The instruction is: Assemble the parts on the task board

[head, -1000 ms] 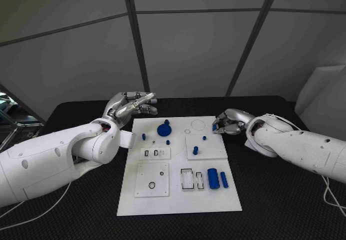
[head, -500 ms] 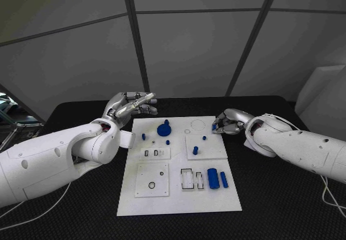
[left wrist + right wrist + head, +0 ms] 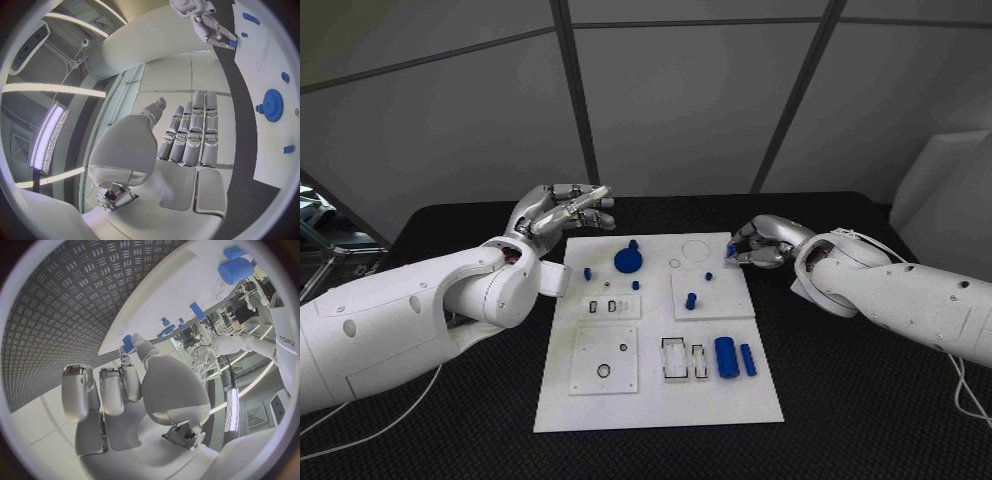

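Near the board's (image 3: pixel 661 410) front right, loose blue parts (image 3: pixel 727 356) lie unseated. At the far right corner a small blue piece (image 3: pixel 730 251) is pinched by the right hand (image 3: pixel 764 243); a slip could drop it off the edge. The left hand (image 3: pixel 560 212) is held empty, fingers extended, beyond the far left corner.

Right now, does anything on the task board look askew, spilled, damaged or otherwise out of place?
Nothing stands out. The task board lies flat and square on the table, and the blue parts, such as the gear and the large cylinder, sit neatly on it. The right hand pinches a small blue part at the board's far right edge; the left hand holds nothing.
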